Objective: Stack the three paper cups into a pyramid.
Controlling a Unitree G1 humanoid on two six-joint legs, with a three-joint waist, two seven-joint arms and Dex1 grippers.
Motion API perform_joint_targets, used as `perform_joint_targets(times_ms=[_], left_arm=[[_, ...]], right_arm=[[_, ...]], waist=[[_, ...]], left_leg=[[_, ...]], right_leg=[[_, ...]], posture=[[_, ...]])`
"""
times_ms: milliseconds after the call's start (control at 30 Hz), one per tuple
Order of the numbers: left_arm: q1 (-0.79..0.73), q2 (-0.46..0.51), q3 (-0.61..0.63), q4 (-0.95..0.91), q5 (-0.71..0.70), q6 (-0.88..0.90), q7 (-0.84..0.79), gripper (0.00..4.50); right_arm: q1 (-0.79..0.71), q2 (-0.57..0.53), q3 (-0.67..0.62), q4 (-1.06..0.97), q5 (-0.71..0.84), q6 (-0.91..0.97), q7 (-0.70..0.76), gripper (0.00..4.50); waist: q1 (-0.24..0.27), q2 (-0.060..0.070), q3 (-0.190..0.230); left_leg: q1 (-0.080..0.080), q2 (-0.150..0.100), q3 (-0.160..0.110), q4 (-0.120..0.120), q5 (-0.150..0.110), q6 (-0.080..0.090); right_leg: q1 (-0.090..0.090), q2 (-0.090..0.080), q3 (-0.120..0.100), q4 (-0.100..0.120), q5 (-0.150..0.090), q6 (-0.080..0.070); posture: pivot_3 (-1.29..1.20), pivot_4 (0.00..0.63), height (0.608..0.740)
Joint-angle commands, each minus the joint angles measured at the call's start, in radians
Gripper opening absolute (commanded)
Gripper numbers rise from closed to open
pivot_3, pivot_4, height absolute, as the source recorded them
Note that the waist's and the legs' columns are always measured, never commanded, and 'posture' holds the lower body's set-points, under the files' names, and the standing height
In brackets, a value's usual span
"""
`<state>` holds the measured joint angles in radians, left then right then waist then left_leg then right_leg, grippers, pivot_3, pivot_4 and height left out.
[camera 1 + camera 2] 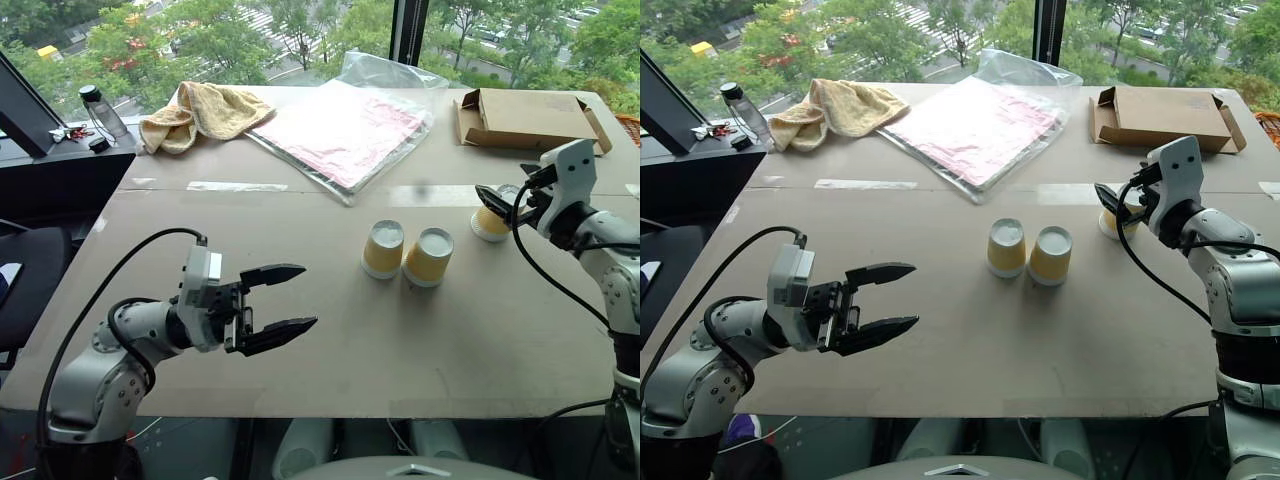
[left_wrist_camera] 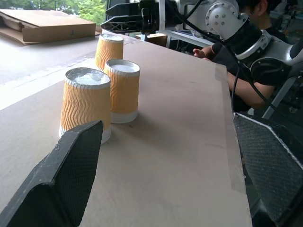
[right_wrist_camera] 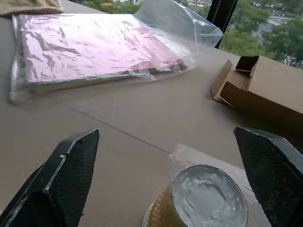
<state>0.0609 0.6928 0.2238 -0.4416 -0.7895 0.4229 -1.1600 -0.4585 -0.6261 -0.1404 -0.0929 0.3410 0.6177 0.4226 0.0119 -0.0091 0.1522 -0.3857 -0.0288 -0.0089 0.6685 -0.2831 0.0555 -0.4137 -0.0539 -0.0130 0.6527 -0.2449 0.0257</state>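
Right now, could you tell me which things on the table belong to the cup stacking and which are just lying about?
For the job:
- two paper cups side by side
- third paper cup beneath the open right gripper

Lying about:
- yellow towel
- bagged pink sheets
- cardboard box
- bottle

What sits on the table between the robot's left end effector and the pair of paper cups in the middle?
Nothing: between the left end effector and the two middle cups there is bare table, as the left eye view shows.

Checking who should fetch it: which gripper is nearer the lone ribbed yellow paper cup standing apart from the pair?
Right. The right gripper hovers open directly over the lone ribbed yellow paper cup; the left gripper hangs open far across the table, beyond the paired cups.
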Motion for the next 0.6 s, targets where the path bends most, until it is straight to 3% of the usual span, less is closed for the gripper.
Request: perform_joint_targets(times_ms=[33,333,500,600], left_arm=[[-0.008,-0.005,0.025,-0.035,-0.034,-0.009,0.017,4.5],[0.01,-0.016,0.038,-0.075,-0.051,-0.015,0.062,4.5],[0.013,-0.02,0.036,-0.089,-0.074,-0.007,0.082,4.5],[0.012,-0.029,0.026,-0.088,-0.068,-0.017,0.091,4.5]], right_arm=[[-0.054,0.011,-0.012,0.077,-0.044,-0.031,-0.032,4.49],[-0.068,0.049,-0.045,0.171,-0.023,0.013,-0.032,4.49],[-0.052,0.045,-0.052,0.151,-0.017,-0.007,-0.017,2.23],[-0.042,0.031,-0.064,0.09,-0.017,-0.068,0.014,2.14]], waist=[[-0.001,0.0,0.0],[-0.002,0.0,0.0],[-0.002,0.001,0.0],[-0.002,0.001,0.0]], left_leg=[[0.0,0.0,0.0,0.0,0.0,0.0],[0.0,0.0,0.0,0.0,-0.001,0.002],[0.0,0.0,0.0,0.0,-0.001,0.002],[0.0,0.0,0.0,0.0,-0.002,0.003]], right_leg=[[0.0,0.0,0.0,0.0,0.0,0.0],[0.0,0.0,0.0,0.0,0.0,0.0],[0.0,0.0,0.0,0.0,0.0,0.0],[0.0,0.0,0.0,0.0,0.0,0.0]], posture=[[0.0,0.15,0.74],[0.0,0.15,0.74],[0.0,0.15,0.74],[0.0,0.15,0.74]])
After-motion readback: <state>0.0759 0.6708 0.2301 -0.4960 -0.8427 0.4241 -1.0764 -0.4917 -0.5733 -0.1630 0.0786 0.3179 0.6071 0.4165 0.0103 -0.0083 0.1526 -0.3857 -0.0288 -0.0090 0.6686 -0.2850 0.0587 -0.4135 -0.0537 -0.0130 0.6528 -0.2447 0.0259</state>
